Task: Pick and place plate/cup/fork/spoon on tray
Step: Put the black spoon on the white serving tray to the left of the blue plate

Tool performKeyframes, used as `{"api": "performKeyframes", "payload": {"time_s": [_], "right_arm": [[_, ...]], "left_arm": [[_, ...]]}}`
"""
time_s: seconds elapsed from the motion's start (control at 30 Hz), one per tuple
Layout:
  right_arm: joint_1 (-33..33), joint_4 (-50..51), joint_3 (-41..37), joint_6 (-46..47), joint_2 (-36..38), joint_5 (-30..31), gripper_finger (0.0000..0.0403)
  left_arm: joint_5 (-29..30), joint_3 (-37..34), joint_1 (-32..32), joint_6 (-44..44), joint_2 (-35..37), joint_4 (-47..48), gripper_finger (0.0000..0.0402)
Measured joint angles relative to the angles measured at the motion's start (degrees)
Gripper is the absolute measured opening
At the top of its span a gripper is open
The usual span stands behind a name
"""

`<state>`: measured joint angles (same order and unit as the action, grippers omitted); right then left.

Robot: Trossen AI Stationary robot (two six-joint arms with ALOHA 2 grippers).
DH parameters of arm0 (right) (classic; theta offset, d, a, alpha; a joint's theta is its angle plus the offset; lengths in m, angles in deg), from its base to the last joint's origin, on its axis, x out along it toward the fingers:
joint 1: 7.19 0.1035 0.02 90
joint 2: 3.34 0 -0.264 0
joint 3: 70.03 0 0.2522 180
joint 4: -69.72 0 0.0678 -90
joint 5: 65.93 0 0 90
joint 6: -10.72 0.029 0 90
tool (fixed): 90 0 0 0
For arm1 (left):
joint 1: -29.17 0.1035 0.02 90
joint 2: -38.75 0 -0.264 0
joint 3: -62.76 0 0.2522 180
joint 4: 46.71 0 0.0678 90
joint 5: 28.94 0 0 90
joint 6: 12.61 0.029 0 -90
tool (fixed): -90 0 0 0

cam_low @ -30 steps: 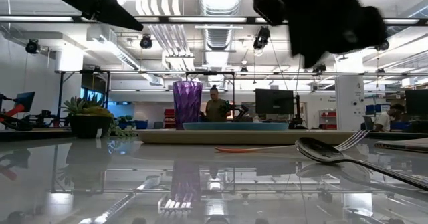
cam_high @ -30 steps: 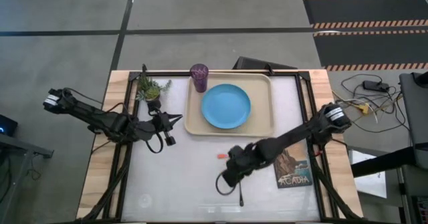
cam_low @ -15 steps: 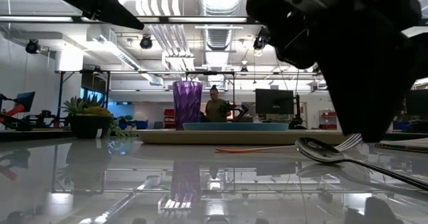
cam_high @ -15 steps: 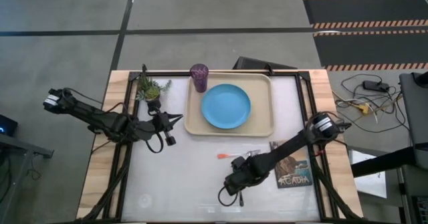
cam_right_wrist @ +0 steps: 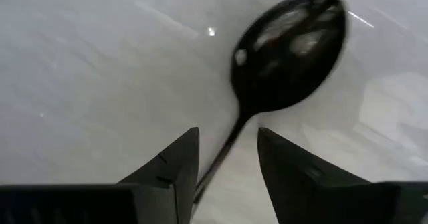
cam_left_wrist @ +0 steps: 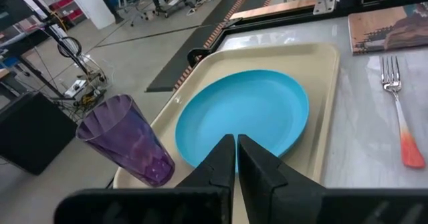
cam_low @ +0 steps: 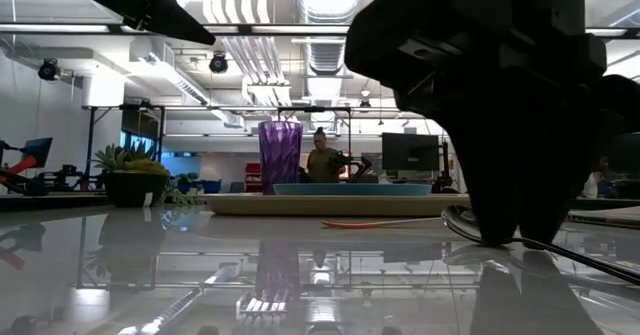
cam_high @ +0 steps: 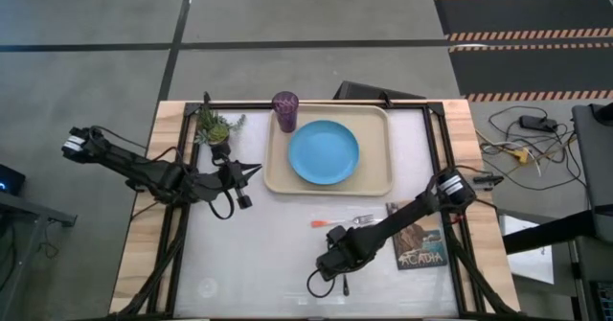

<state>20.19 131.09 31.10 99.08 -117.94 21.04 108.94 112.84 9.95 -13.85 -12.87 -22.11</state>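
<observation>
The dark spoon (cam_right_wrist: 287, 50) lies flat on the table near the front edge; its handle (cam_low: 590, 262) runs toward the near edge. My right gripper (cam_right_wrist: 227, 164) is open and down at the table (cam_low: 510, 237), one finger on either side of the handle just behind the bowl. The orange-handled fork (cam_high: 345, 223) lies on the table before the beige tray (cam_high: 374, 182). The light-blue plate (cam_high: 324, 152) and the purple cup (cam_high: 285, 110) rest on the tray. My left gripper (cam_left_wrist: 236, 150) is shut and empty, left of the tray (cam_high: 239, 182).
A small potted plant (cam_high: 215, 127) stands at the far left of the table. The ACADIA book (cam_high: 421, 244) lies flat at the right, beside my right arm. Bare tabletop lies at the near left.
My right gripper has gone toward the table's near edge and down to the tabletop, and its fingers now straddle the spoon's handle. The fork, which the arm covered before, now shows. The spoon has stayed where it was.
</observation>
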Motion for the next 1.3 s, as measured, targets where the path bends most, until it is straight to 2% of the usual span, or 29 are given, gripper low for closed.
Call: {"api": "performKeyframes", "payload": {"time_s": [0.13, 0.47, 0.7, 0.97, 1.13, 1.3], "right_arm": [[0.0, 0.08, 0.64, -0.92, -0.67, -0.07, 0.0128], [0.0, -0.3, 0.64, -5.03, -0.67, 0.74, 0.0044], [0.0, -0.34, 0.64, -6.17, -0.67, 1.14, 0.0013], [-0.02, 1.06, 0.59, -7.94, 1.48, 1.14, 0.0009], [-0.02, 4.22, 0.57, -7.42, 6.46, 1.61, 0.0009], [-1.84, 10.99, 0.57, -7.42, 12.57, 5.54, 0.0009]], "left_arm": [[0.0, 0.0, 0.01, 0.01, 0.0, 0.03, 0.0], [-0.02, 0.0, 0.01, 0.02, 0.0, 0.04, 0.0], [-0.02, -0.02, 0.0, 0.0, 0.0, 0.02, 0.0], [-0.04, -0.02, 0.0, 0.0, 0.0, -0.18, 0.0], [-0.07, -0.02, 0.0, -0.04, -0.02, -0.2, 0.0], [-0.07, 0.0, 0.0, 0.07, -0.02, -0.69, 0.0]]}}
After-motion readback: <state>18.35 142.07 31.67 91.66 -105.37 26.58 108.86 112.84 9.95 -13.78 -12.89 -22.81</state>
